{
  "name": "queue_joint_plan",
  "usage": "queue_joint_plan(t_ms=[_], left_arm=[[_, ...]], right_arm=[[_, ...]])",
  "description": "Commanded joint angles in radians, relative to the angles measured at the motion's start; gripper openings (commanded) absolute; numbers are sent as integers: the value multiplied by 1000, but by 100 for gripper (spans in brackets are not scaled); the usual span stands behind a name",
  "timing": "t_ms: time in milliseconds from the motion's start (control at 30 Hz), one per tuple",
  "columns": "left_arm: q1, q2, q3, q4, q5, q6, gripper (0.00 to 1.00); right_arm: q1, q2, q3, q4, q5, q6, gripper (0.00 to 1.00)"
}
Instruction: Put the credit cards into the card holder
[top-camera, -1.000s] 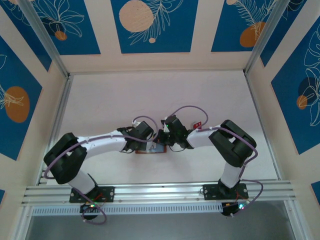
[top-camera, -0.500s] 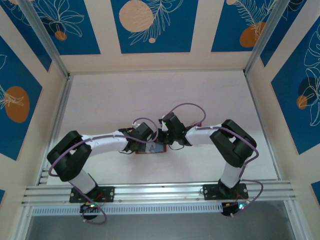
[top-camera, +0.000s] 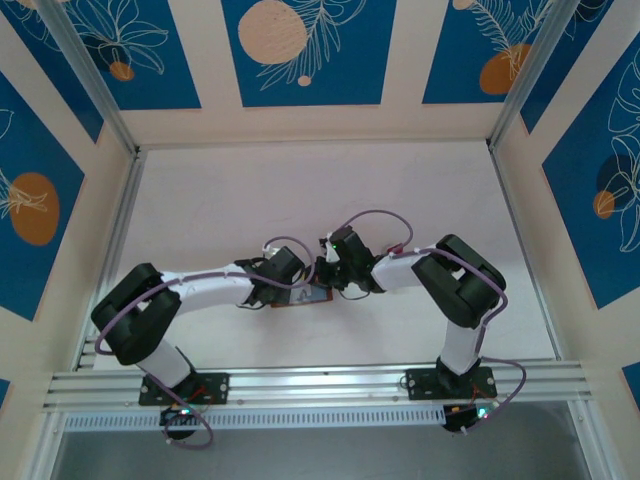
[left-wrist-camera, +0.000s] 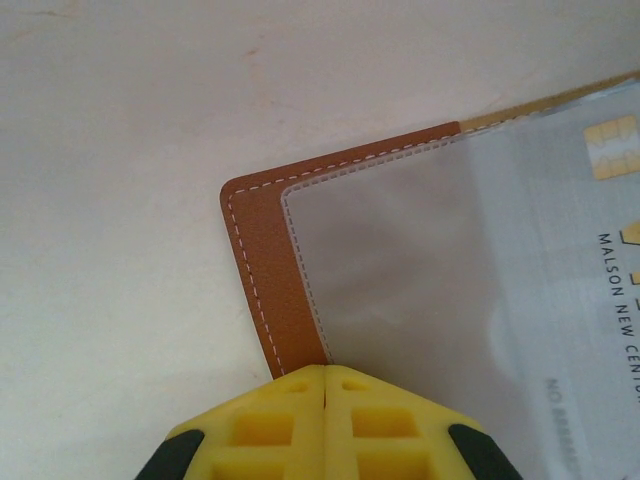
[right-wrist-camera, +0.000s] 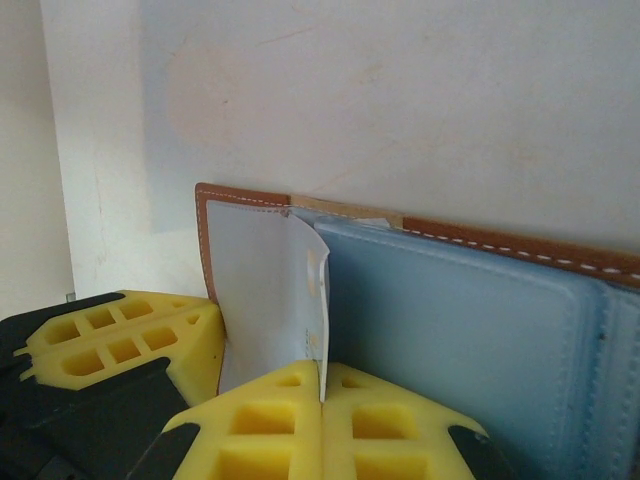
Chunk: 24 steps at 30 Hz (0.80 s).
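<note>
Left wrist: left end effector (left-wrist-camera: 325, 372) pressed together on card holder (left-wrist-camera: 262, 260) edge, on counter (left-wrist-camera: 120, 120) | Right wrist: right end effector (right-wrist-camera: 320, 385) pinching pale credit card (right-wrist-camera: 265, 290)

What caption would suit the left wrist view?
Closed left gripper at the edge of the brown wallet, whose clear pocket covers a pale card with a gold chip.

The left end effector (left-wrist-camera: 325, 372) has closed fully against the edge of the flat reddish-brown leather card holder (left-wrist-camera: 262, 250) just ahead of it. The right arm's elbow has drawn inward towards the right end effector (right-wrist-camera: 322, 385).
</note>
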Motion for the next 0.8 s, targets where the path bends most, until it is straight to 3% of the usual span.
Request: queue_joint_plan(t_ms=[0,767], left_arm=[[2,48,-48,-19,51,-4,3],[2,70,-39,-21,50,-11,4]], right_arm=[[39,48,-30,-80,-27,-5,0],[70,47,-42,-138,-76,-51,0]])
